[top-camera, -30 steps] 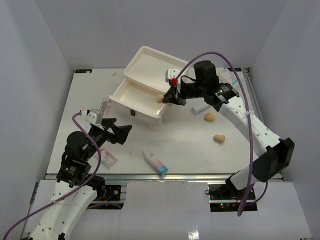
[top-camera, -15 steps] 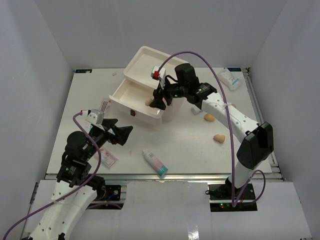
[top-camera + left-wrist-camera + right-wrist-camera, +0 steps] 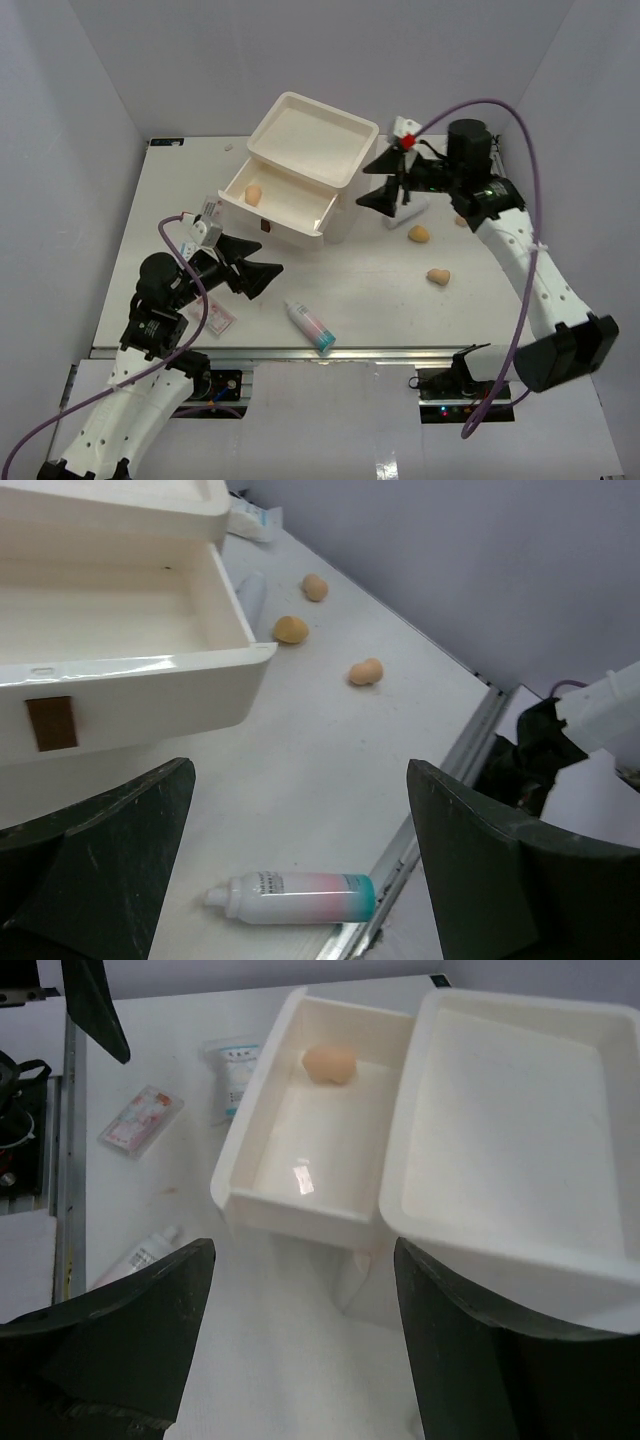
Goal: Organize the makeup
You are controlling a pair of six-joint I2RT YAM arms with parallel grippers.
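One tan sponge (image 3: 253,193) lies in the open drawer (image 3: 290,226). A second sponge (image 3: 419,233) sits toward the right edge of the table (image 3: 380,300), and the teal-capped bottle (image 3: 310,326) lies along its near edge. The right gripper (image 3: 378,183) and left gripper (image 3: 258,267) both gape (nothing held). An off-centre pinch could squirt the round second sponge away.

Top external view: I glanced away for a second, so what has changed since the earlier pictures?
The right pincer carried a small tan egg-shaped sponge leftward over the open cream drawer, let it go there, and drew back to the right, open and empty. The left pincer edged slightly rightward, open. The white bottle with teal cap and the flat pink-printed sachet stayed put.
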